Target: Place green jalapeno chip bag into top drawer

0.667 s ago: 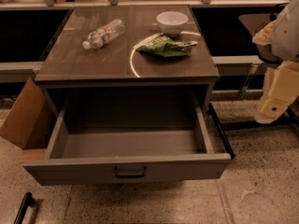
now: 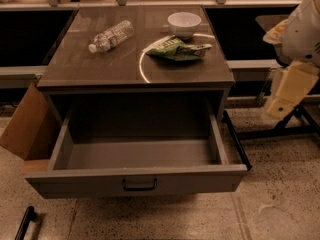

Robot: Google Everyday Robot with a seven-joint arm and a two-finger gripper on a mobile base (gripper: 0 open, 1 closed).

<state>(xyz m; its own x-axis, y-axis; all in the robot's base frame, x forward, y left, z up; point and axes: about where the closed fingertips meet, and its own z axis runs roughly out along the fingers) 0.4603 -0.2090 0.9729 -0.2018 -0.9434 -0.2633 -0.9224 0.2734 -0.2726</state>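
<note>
The green jalapeno chip bag (image 2: 178, 49) lies crumpled on the cabinet top, right of centre, just in front of a white bowl. The top drawer (image 2: 140, 183) is pulled out wide open below the cabinet top, and its inside is bare. My gripper (image 2: 281, 103) is at the right edge of the view. It hangs as a cream-coloured piece under the white arm (image 2: 305, 29), beside the cabinet's right side well above tabletop height. It is well apart from the bag and holds nothing that I can see.
A clear plastic water bottle (image 2: 111, 35) lies on its side at the top's back left. The white bowl (image 2: 184, 23) stands at the back right. A cardboard flap (image 2: 22, 126) leans at the drawer's left. A dark frame (image 2: 300, 124) stands on the floor at right.
The arm and gripper at the right edge have shifted slightly left and up. The bag, bottle, bowl and drawer have not moved.
</note>
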